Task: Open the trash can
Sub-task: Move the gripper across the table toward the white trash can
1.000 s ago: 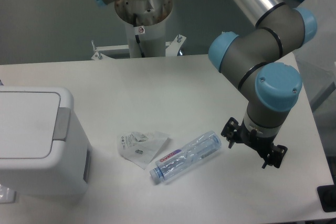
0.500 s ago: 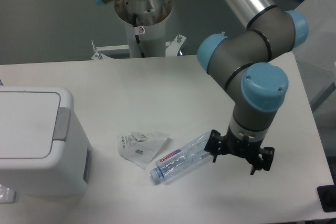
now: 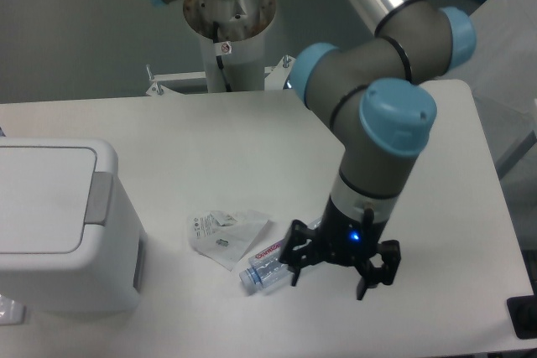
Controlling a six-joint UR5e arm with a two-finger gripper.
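1. The trash can (image 3: 63,224) is sitting at the left edge of the frame, on the table (image 3: 210,132). Its flat white lid (image 3: 42,199) is lying shut, and nothing is touching the grey push tab (image 3: 99,197). So I am judging that the job is not started yet: the lid is not open.

2. My tool (image 3: 336,264) is hanging in the lower middle of the frame, well apart from the trash can. Its two fingers are spread open and are holding nothing. It is right over the end of a clear bottle (image 3: 273,264) that is lying on the table, and I cannot tell if it is touching it.

3. A crumpled clear wrapper (image 3: 225,235) is lying just beside the bottle, between it and the trash can.

4. A second ago my tool was hanging at the lower right of the frame, past the bottle. Now my arm is swinging it left, toward the trash can. The trash can, bottle and wrapper are staying where they were.

5. What is left, I think: getting all the way over to the grey tab and pushing it.
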